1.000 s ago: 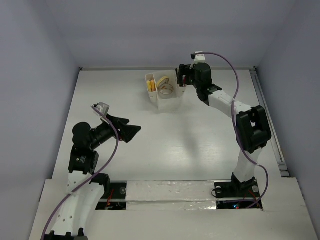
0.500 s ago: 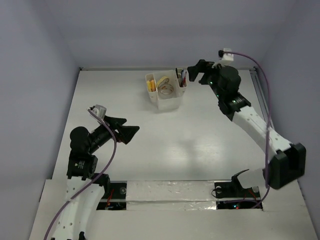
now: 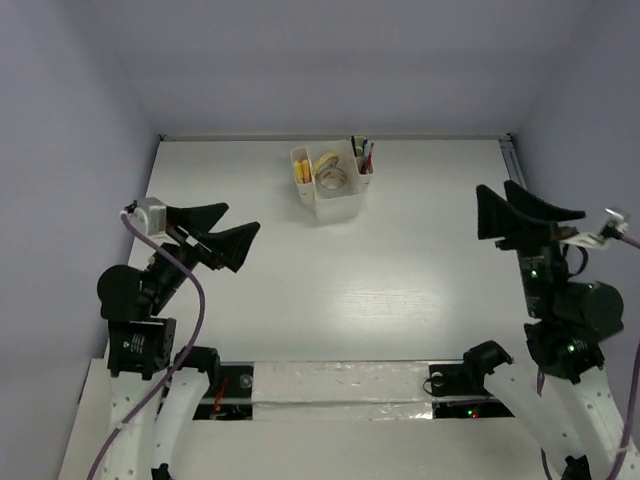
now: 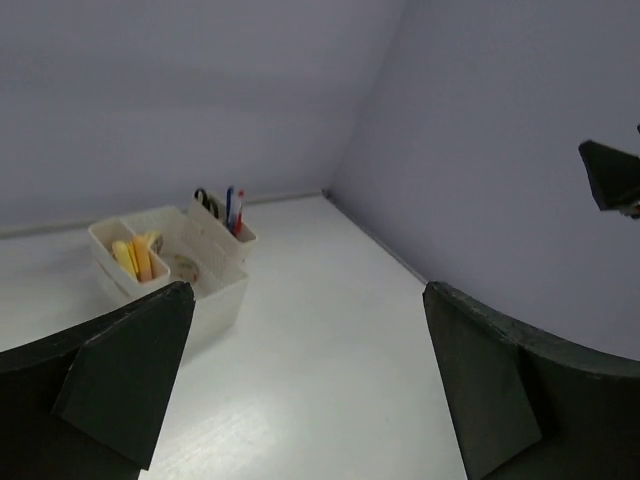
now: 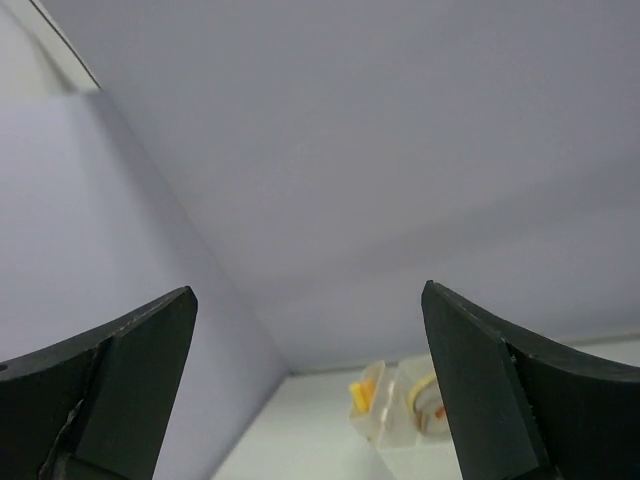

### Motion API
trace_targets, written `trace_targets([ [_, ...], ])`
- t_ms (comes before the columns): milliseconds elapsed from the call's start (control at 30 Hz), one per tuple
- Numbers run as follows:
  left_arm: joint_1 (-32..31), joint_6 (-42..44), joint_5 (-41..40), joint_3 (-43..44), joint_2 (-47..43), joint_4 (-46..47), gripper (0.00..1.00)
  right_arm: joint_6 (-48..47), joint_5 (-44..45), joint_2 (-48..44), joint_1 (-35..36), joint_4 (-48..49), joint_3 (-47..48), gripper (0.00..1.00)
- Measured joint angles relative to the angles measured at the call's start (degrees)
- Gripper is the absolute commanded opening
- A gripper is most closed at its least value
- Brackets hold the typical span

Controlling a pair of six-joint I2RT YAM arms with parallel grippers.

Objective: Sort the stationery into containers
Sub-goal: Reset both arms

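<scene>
The white organizer [image 3: 335, 203] stands at the far middle of the table. Its left compartment holds yellow sticks [image 3: 302, 171], its middle holds tape rolls [image 3: 331, 175], its right holds pens [image 3: 366, 156] and black-handled scissors. It also shows in the left wrist view [image 4: 215, 290] and, blurred, in the right wrist view [image 5: 400, 425]. My left gripper [image 3: 222, 232] is open and empty, raised over the table's left side. My right gripper [image 3: 505, 212] is open and empty, raised at the right, far from the organizer.
Grey walls enclose the white table [image 3: 330, 290] on three sides. A metal rail [image 3: 535, 240] runs along its right edge. A taped strip [image 3: 340, 385] lies at the near edge between the arm bases.
My right arm has pulled back from the organizer to the near right and lifted. My left arm has risen.
</scene>
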Motion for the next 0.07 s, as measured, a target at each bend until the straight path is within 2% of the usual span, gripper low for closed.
trace_targets([
  [67,0.0,-0.9,-0.7,2.0,0.0,1.4,0.99,0.1,1.3,-2.7,0.0,0.4,-0.1,1.0],
])
